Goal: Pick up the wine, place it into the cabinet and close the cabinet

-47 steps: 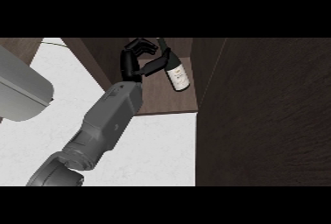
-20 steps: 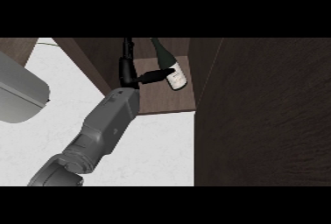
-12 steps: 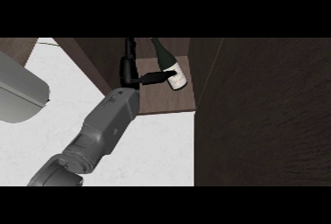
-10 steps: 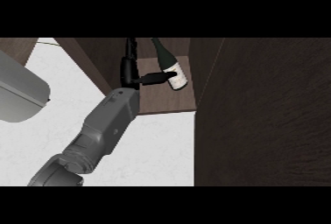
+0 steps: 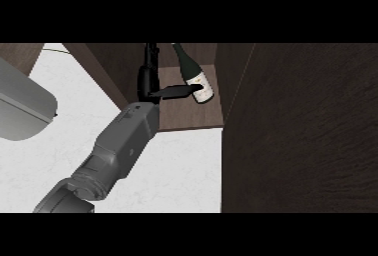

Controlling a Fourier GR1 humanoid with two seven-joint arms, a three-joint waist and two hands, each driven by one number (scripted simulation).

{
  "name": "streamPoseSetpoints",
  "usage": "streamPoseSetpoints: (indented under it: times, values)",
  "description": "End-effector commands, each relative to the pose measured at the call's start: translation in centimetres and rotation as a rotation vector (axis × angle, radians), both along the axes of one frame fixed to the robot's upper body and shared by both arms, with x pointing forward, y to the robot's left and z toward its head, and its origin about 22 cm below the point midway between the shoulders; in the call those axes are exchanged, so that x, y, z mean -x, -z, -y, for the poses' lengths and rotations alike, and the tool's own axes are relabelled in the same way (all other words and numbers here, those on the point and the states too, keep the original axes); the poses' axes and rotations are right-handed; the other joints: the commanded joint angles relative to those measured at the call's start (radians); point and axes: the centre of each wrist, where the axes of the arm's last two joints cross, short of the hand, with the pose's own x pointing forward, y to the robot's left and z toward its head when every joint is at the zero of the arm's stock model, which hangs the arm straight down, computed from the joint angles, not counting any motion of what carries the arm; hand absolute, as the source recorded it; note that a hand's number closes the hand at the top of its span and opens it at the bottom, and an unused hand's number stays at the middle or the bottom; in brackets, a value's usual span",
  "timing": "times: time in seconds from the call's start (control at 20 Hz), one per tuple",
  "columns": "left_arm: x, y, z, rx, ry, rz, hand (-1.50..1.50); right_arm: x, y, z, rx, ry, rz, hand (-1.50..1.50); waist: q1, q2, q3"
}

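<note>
A dark wine bottle [image 5: 193, 74] with a white label stands tilted on the shelf [image 5: 192, 117] inside the dark wood cabinet. My left hand [image 5: 150, 82] is just left of the bottle. It is open, fingers straight and pointing deeper into the cabinet, and only the thumb reaches across to touch the label. The left forearm [image 5: 122, 145] rises from the lower left. My right hand is out of view; a grey rounded object shows at the left edge.
A large dark wood panel [image 5: 303, 130], the cabinet's open door, fills the right side. The cabinet's left wall [image 5: 103, 70] slants beside my hand. A white counter [image 5: 177, 170] lies below the shelf.
My left hand's fingers, curled round the bottle 2.4 s ago, have straightened and let it go. The bottle now rests on the shelf and has barely moved in the last second.
</note>
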Motion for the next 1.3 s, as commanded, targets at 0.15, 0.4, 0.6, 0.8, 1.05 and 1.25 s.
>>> streamPoseSetpoints:
  times: [0.15,0.4,0.6,0.8,1.05,1.25]
  values:
    - [1.7,2.8,-1.3,0.099,-0.027,-0.043,-1.50,1.0,-0.2,-0.3,-0.016,-0.011,-0.009,-1.50,0.017,-0.008,-0.002]
    - [2.2,3.0,-0.8,0.102,-0.015,-0.064,-1.50,1.8,0.3,-0.9,-0.032,-0.017,-0.001,-1.50,0.014,-0.013,-0.002]
    - [3.7,3.5,0.3,0.098,0.002,-0.069,-1.50,2.0,0.1,0.3,-0.024,-0.002,-0.005,-1.50,0.020,-0.014,-0.002]
    - [6.6,3.8,2.8,0.116,0.034,-0.094,-1.50,1.8,-1.1,0.3,-0.014,0.012,0.000,-1.50,0.031,-0.017,-0.002]
    - [11.3,4.3,5.2,0.086,0.023,-0.057,-1.50,2.7,-1.5,0.8,0.001,0.055,0.009,-1.50,0.056,-0.020,-0.002]
    - [12.5,2.5,6.5,0.084,0.042,-0.041,-1.50,1.6,0.2,1.1,-0.001,0.075,-0.004,-1.50,0.069,-0.016,-0.001]
